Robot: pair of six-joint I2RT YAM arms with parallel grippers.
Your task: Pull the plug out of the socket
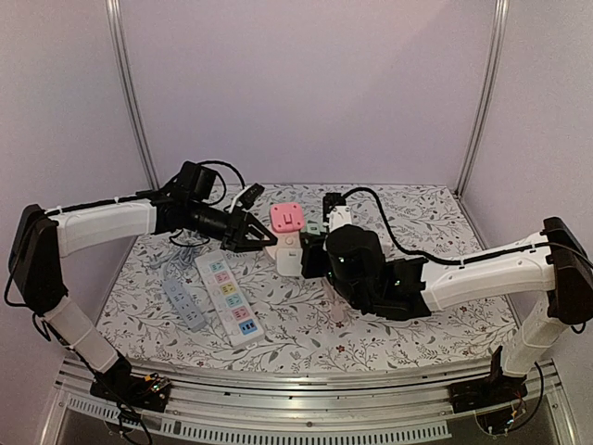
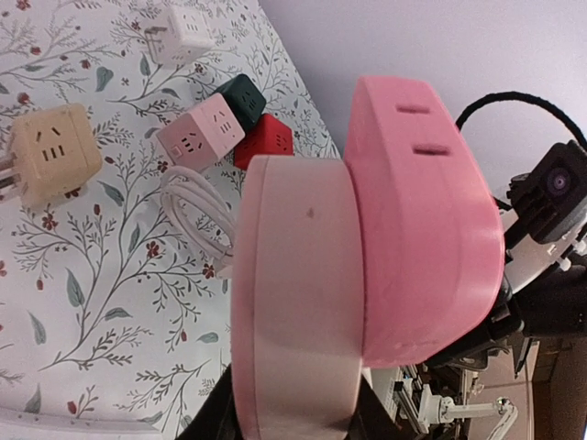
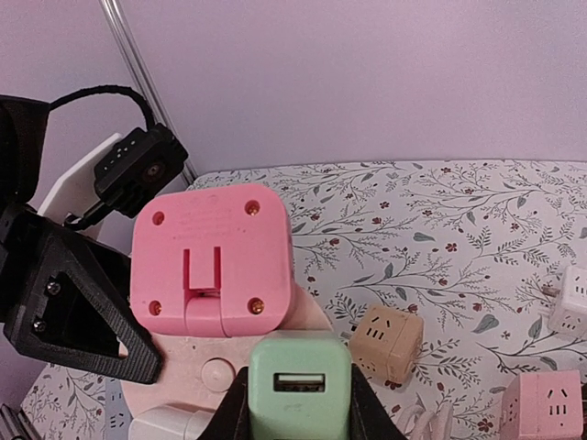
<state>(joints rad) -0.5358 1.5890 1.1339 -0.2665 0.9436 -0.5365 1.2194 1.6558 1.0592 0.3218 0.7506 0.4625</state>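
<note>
The socket (image 1: 288,257) is a pale pink rounded block held above the table's middle. A pink plug (image 1: 287,218) and a mint-green plug (image 1: 315,229) with a USB port sit in it. My left gripper (image 1: 262,243) comes in from the left. In the left wrist view its black fingers (image 2: 213,414) press both sides of the socket (image 2: 293,302), with the pink plug (image 2: 422,229) to its right. My right gripper (image 3: 298,417) is shut on the green plug (image 3: 298,385), just below the pink plug (image 3: 211,261) on the socket face (image 3: 197,371).
A grey power strip (image 1: 183,297) and a white one with coloured outlets (image 1: 229,297) lie at the left front. Loose cube adapters lie on the floral cloth: beige (image 3: 387,344), pink (image 3: 541,403), white (image 2: 179,35), dark green (image 2: 240,96), red (image 2: 266,139). A white cable (image 2: 197,206) lies coiled nearby.
</note>
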